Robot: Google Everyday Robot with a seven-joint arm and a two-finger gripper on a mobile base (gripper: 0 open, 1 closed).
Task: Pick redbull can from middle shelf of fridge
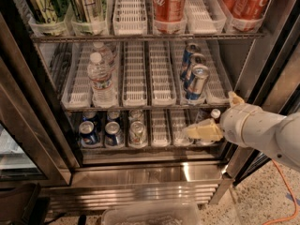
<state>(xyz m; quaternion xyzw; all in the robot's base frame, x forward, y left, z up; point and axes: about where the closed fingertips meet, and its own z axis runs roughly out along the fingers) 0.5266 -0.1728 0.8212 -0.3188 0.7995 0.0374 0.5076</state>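
The fridge (140, 175) stands open before me. On its middle shelf (140, 107), the lane second from the right holds three slim blue-and-silver redbull cans in a row; the front redbull can (197, 82) stands upright near the shelf's front bar. My gripper (208, 114), with cream fingers on a white arm, is at the right, just in front of the shelves and below and right of the front can. It is open and empty. One finger (202, 131) points left at the lower shelf's level; the other fingertip (233, 97) is by the middle shelf's right end.
Water bottles (101, 78) stand on the middle shelf's left. Red Coca-Cola cans (168, 3) and green cans (42, 6) stand on the top shelf. Dark-blue cans (89, 132) sit on the lower shelf. A dark door frame (269, 55) is at the right, a clear bin (150, 214) on the floor.
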